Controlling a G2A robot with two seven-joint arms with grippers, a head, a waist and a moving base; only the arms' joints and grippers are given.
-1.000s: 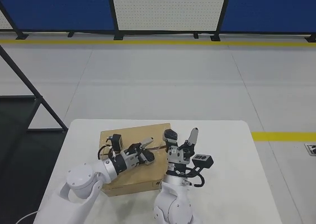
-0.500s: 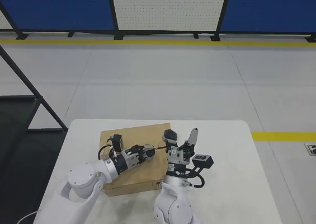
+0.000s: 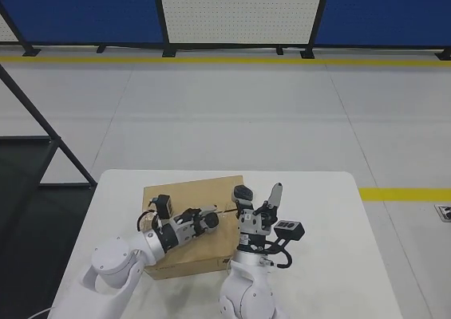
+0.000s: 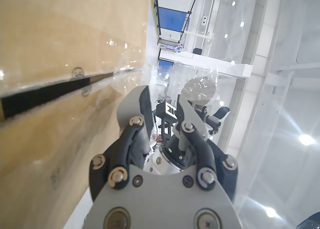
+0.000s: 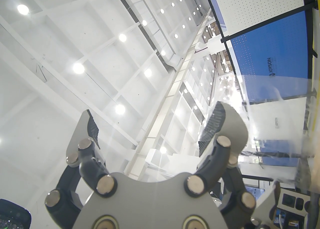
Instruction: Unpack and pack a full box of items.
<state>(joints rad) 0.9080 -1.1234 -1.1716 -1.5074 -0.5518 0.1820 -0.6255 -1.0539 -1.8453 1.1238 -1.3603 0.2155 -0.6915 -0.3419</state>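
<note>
The left gripper (image 4: 163,95), its grey fingers (image 4: 136,112) a little apart, sits close beside the tan face of a cardboard box (image 4: 62,15). A dark seam (image 4: 45,90) runs across the box, and crinkled clear tape (image 4: 197,77) trails from the seam's end past the fingertips. Between the fingers, farther off, is the other arm's wrist (image 4: 170,147).

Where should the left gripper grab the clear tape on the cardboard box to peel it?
Probably the loose end of the clear tape, lifted past the cardboard box's edge where the dark seam ends. Come from beyond that edge, where the left gripper is, in line with the seam; elsewhere the tape lies flat, with nothing to pinch.
</note>
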